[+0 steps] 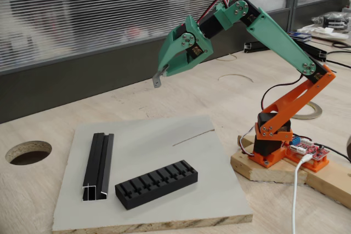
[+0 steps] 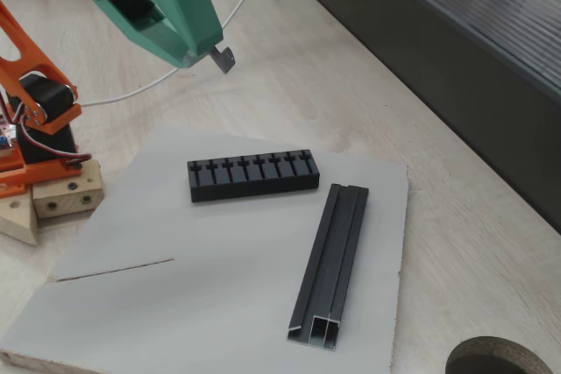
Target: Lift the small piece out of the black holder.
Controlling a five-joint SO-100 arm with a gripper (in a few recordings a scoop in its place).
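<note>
Claw [image 1: 160, 76] hangs high above the worktop [image 1: 44, 127], pinched closed on the small piece [image 2: 224, 59], a grey strip jutting from its tip. Well below lies the holder [image 1: 156, 183] on the grey board [image 1: 164, 152]. Judged from this, the lift is done; nothing obvious remains.

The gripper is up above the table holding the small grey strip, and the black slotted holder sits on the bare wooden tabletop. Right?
Not quite. The gripper does hold the small piece up, but both fixed views show the black holder resting on the grey board, not on bare wood.
</note>
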